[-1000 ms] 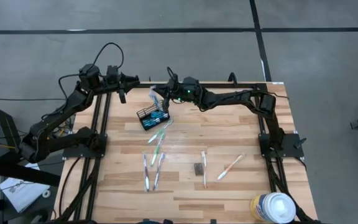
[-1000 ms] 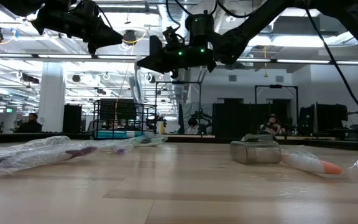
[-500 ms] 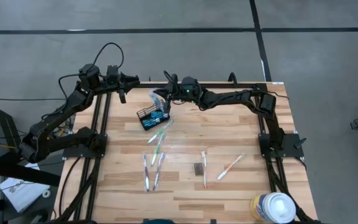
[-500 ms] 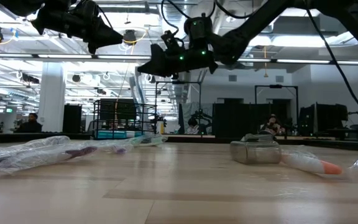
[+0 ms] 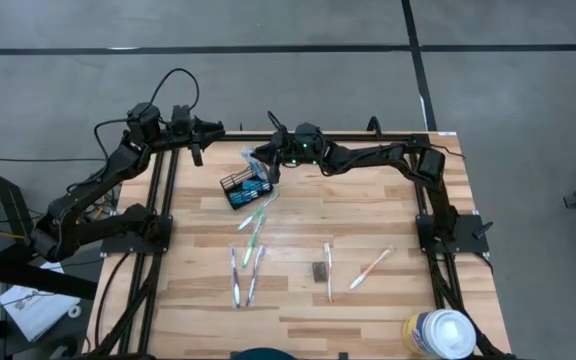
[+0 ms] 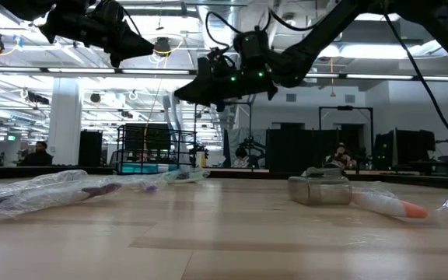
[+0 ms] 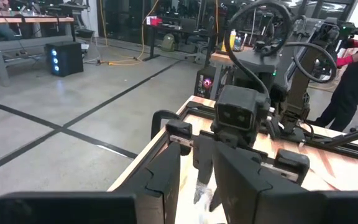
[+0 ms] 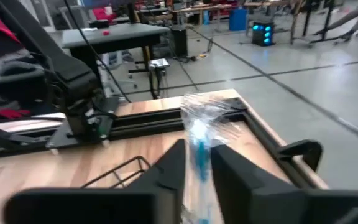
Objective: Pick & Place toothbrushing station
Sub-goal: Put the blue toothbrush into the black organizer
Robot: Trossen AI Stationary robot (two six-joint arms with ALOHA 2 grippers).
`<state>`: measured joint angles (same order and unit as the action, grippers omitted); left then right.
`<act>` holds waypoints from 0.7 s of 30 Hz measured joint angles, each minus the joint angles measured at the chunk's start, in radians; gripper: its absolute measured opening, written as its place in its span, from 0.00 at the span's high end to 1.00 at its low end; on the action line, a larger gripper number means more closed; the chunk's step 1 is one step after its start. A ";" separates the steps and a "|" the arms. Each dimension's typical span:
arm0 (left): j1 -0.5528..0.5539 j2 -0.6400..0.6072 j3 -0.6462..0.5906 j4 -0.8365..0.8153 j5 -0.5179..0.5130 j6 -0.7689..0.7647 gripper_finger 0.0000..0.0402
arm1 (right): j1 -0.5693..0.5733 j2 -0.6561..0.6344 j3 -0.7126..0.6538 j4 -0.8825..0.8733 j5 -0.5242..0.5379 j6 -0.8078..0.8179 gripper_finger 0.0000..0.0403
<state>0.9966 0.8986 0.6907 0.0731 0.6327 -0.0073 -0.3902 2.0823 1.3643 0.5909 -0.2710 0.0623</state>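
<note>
The wrapped toothbrush (image 8: 197, 146) is sitting between the right gripper's (image 5: 265, 166) fingers, just above the caddy (image 5: 245, 188) at the table's far edge. It is probably light, its film slippery, so gripping mid-handle suits. The left gripper (image 5: 197, 150) is partly open.

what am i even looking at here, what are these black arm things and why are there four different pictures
Two robot arms are bolted to a wooden table. One picture looks straight down, one looks level across the tabletop, and two come from cameras on the arms' wrists. The right tool hangs over a black wire caddy near the table's far edge, with a plastic-wrapped blue toothbrush between its fingers. The left tool waits at the far left corner, holding nothing. More wrapped toothbrushes lie spread on the wood, with a small dark block among them and a white canister at the near right corner.
</note>
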 joint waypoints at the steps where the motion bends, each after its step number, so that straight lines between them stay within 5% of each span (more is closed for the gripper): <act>1: 0.000 0.000 0.000 0.000 0.000 0.000 0.78 | -0.003 0.000 0.000 0.000 -0.005 0.010 0.78; 11: 0.000 0.000 0.000 -0.002 0.000 0.000 0.78 | -0.008 -0.010 0.038 -0.008 -0.019 0.028 0.39; 21: 0.000 0.000 0.000 -0.003 0.000 -0.003 0.78 | -0.046 -0.120 0.145 -0.191 -0.018 -0.020 0.36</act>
<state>0.9966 0.8986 0.6907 0.0698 0.6323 -0.0105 -0.4364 1.9619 1.5097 0.3998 -0.2885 0.0423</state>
